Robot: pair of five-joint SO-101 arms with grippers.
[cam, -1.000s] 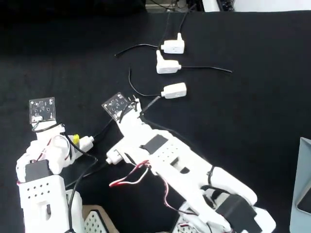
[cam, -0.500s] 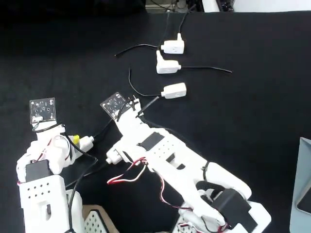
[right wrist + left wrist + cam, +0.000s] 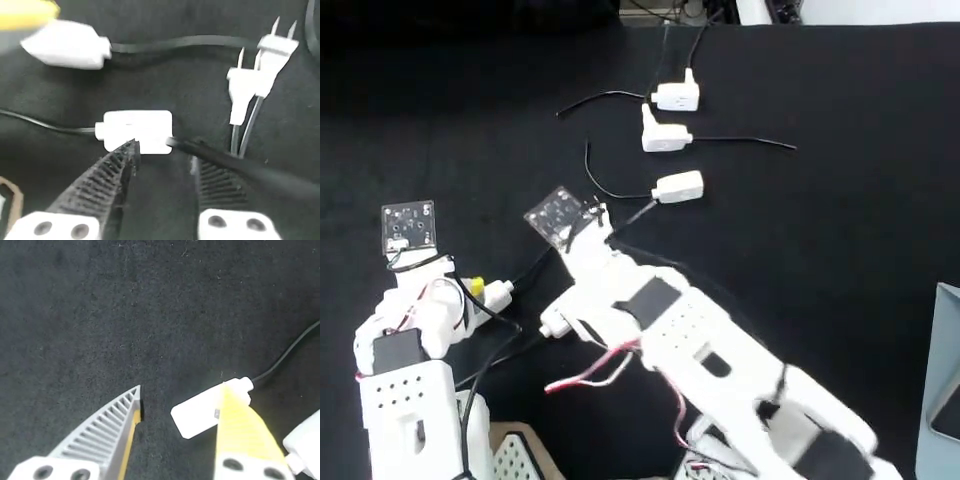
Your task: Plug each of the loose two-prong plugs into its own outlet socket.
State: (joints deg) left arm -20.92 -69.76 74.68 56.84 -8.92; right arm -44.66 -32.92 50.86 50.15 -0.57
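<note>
While the left arm (image 3: 410,340) is sitting at the near left of the table (image 3: 850,230), the right arm (image 3: 670,320) is lying across the near middle with its tip toward the centre. Three white socket blocks are lying in a loose row at the far centre, each trailing a thin dark cord: the far block (image 3: 675,97), the middle block (image 3: 665,138) and the near block (image 3: 678,187).

The right gripper (image 3: 165,152) is hovering over another white block, well short of that row. Its dark ribbed fingers are standing spread and are pinching nothing. This other block is lying just past the fingertips. A black cable (image 3: 235,162) is running from that block's end and crossing over one finger.

Beside this block, and apart from it, a white plug (image 3: 274,47) and a second plug (image 3: 245,87) are lying loose side by side. Their prongs are pointing away from the gripper and are sitting in no socket.

The left gripper (image 3: 181,387) is also standing spread over bare table, one finger grey and the other yellow. A small block (image 3: 197,415) is lying against the yellow finger's side and is partly hidden by it. I cannot tell whether the two are touching.
</note>
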